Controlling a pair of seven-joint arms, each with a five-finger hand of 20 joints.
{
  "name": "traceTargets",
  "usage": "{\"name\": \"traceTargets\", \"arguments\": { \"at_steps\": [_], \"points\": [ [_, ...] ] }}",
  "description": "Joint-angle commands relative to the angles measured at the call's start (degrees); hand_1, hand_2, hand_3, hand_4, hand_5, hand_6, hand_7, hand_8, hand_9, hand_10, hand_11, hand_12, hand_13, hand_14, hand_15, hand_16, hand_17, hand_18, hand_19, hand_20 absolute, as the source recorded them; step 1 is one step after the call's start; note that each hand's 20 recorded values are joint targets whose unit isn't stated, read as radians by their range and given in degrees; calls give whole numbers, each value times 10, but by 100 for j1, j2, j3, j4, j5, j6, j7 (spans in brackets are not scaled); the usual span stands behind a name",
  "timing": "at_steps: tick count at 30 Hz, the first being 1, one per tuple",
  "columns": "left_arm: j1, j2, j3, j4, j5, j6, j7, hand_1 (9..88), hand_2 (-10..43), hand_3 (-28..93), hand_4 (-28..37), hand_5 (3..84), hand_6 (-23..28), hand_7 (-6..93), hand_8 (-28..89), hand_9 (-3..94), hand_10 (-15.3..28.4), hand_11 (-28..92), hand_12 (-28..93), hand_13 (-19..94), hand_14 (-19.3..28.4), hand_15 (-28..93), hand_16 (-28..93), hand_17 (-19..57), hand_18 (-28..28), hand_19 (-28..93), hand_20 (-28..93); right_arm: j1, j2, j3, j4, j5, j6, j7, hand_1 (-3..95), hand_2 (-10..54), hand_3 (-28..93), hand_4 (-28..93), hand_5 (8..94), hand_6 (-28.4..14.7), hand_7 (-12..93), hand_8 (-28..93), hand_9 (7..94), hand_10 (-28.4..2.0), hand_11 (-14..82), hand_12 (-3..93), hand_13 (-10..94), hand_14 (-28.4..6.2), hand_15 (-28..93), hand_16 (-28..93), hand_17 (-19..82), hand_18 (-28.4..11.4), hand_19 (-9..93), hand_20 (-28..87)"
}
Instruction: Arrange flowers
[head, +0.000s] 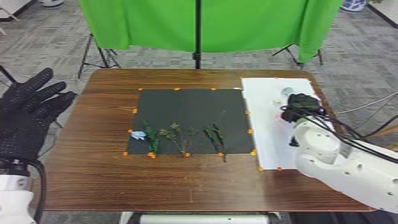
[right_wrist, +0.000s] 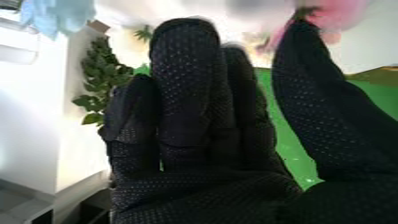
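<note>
Over the white board (head: 272, 150) on the right, my right hand (head: 305, 104) is low among flowers, its arm entering from the right. Beside it lie a pale blue-green bloom (head: 287, 92) and a partly covered pink bloom (head: 286, 116). In the right wrist view the right hand (right_wrist: 191, 135) has straight fingers, thumb apart; a pink flower (right_wrist: 342, 12) is by the thumb tip, with pale blue petals (right_wrist: 58, 15) and green leaves (right_wrist: 105, 75) beyond. On the dark mat (head: 191, 107) lie a light blue flower (head: 138, 135) and green stems (head: 213, 136). My left hand (head: 35, 105) is open beyond the table's left edge.
Orange markers line the mat and the white board on the brown table (head: 169, 185). A green cloth (head: 258, 25) hangs on stands behind the table. Dark cables (head: 342, 132) run along the right arm.
</note>
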Motion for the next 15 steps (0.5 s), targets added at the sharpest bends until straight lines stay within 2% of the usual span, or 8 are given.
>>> {"name": "traceTargets", "arguments": {
  "at_steps": [1,4,7,9,15],
  "points": [
    [19,-48,40,44,19,-31,-57,205,79,772,-283,379,104,107,-80,326,195,245,101,247,270,512,-99,-72,233,599,69,41,-5,27,-236,-33,-163,-163,411,-95,783,-283,488,-49,148,-114,623,-157,248,152,704,-76,669,149,434,-176,932,219],
    [40,-51,43,40,5,2,-31,205,79,770,-283,378,104,107,-80,326,194,244,101,247,270,512,-99,-72,233,599,69,57,-31,-6,-303,-26,-213,-236,412,-95,781,-283,487,-47,149,-114,619,-157,246,151,700,-77,673,143,431,-178,932,213],
    [26,-58,39,43,20,-30,-71,205,79,769,-283,379,104,108,-80,326,194,245,101,247,270,513,-99,-72,233,599,69,-17,-42,56,-365,-7,-317,-307,413,-95,782,-283,489,-44,148,-114,617,-157,242,148,696,-80,674,139,428,-180,932,209],
    [10,-43,51,45,-4,11,-57,205,79,770,-283,379,104,108,-80,326,194,246,101,247,270,513,-99,-72,233,599,69,22,-47,0,-394,-26,-333,-403,414,-95,782,-283,489,-42,148,-114,614,-159,235,146,692,-82,673,137,424,-181,932,204],
    [-46,-34,67,59,25,-50,-103,205,78,770,-283,379,104,109,-80,327,196,246,101,247,270,513,-99,-72,233,599,69,108,-144,-130,-289,68,-477,-312,418,-95,780,-283,496,-22,155,-116,612,-158,228,147,687,-84,675,133,419,-184,932,190]
  ]
}}
